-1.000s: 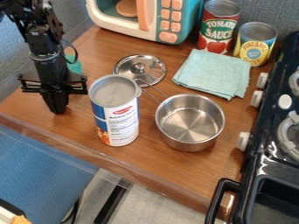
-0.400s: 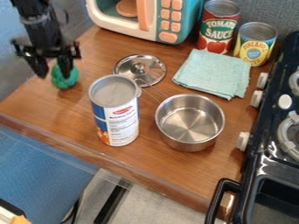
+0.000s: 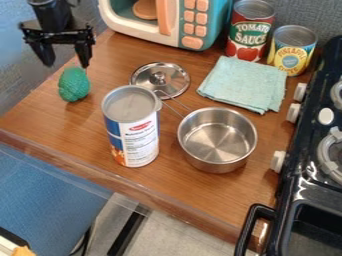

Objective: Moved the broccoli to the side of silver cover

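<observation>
Broccoli [image 3: 73, 85] sits on ctr [image 3: 63, 122], outside & just below spread jaws.

The far red can [image 3: 250, 31] is reading "TOMATO SAUCE"; the yellow can [image 3: 292, 50] right of it is showing "PINEAPPLE" above a blurred word.

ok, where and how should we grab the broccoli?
I'd grip the broccoli around its middle, coming from above, one finger on each long side. It's a rounded lump, longer up-down in the view than across, so closing across the narrower width should fit best. The tool is open with fingers spread left and right in the view, which looks about right.
</observation>
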Robot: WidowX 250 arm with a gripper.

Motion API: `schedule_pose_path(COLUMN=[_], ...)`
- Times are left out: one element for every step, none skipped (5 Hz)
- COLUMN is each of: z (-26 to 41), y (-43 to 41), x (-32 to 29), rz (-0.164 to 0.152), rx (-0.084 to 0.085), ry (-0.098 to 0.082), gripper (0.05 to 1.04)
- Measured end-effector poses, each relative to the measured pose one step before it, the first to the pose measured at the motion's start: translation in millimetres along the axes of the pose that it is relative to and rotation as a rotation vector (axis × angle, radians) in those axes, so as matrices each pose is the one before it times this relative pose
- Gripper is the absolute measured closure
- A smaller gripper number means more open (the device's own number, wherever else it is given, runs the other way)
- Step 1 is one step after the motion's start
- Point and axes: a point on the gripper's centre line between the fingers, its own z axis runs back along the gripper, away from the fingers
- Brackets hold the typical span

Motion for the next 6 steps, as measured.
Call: schedule_pose_path(z=[-15.52, -10.93, -0.82, -3.42, -0.13, 0.27], y=[2.50, -0.04, -5.02, -4.21, -0.11, -1.56], x=[0.27, -7.40, -2.38, -4.93, 0.41, 0.95], rz=[-0.0053, -0.0058, -0.0112, -0.0127, 0.0040, -0.0058], rx=[0.0099, 0.0014, -0.0115, -0.0105, 0.0004, 0.0032], ry=[0.0436, 0.0530, 0.0169, 0.0139, -0.0093, -0.0025], gripper=[0.083, 0.083, 0.115, 0.356, 0.412, 0.412])
